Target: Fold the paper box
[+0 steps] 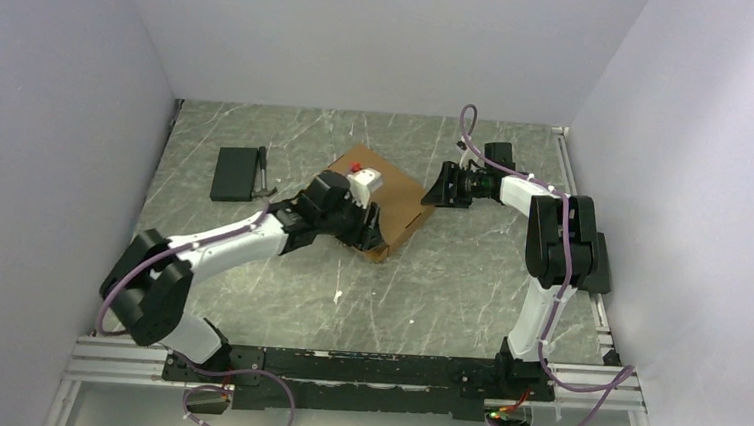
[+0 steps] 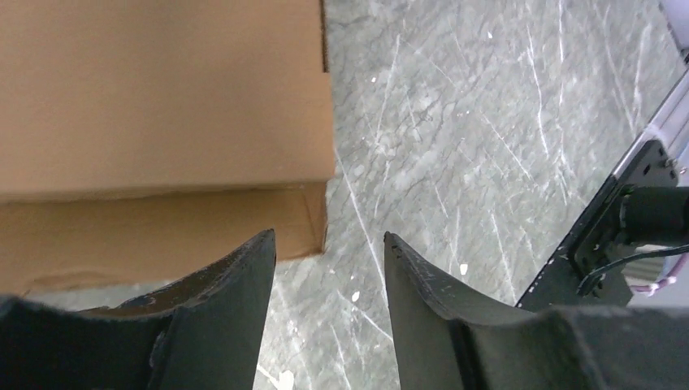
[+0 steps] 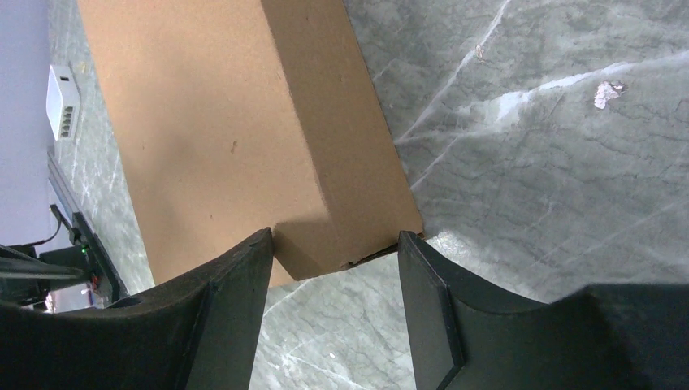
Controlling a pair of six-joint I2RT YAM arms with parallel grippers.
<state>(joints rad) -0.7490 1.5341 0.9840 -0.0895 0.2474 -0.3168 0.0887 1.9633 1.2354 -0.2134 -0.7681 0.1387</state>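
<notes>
Top view: paper box [image 1: 399, 200] lies closed on grey marble table [image 1: 468, 290], a bit toward 12 o'clock from table centre. It's turned so one corner points to 12 and another to 6. Plain brown, big face up; a side wall shows near the 6 o'clock corner.

L gripper [image 2: 328, 236] sits at box's 8 o'clock side, arm reaching in from 7 o'clock. In L wrist view both fingers [image 2: 236, 284] stand apart w/ bare table showing thru the gap and nothing between them. Box corner is at 10 o'clock of that view, just by one tip; contact we can't tell. We call the L pincer open + empty.

R gripper [image 3: 335, 234] is at box's 3 o'clock corner, arm coming from 4 o'clock. In R wrist view the fingers [image 3: 443, 309] are spread. The box corner and the end of its side wall fill the gap tip to tip. Tips look to meet the cardboard, but whether they clamp it or just straddle it we can't tell.

Other stuff: black flat pad [image 1: 233, 173] at 9 o'clock of box, well apart, w/ thin dark stick [image 1: 264, 170] just beside its 3 o'clock edge. White module [image 1: 366, 183] w/ red bit rides on L wrist, over box's 9 o'clock part.
</notes>
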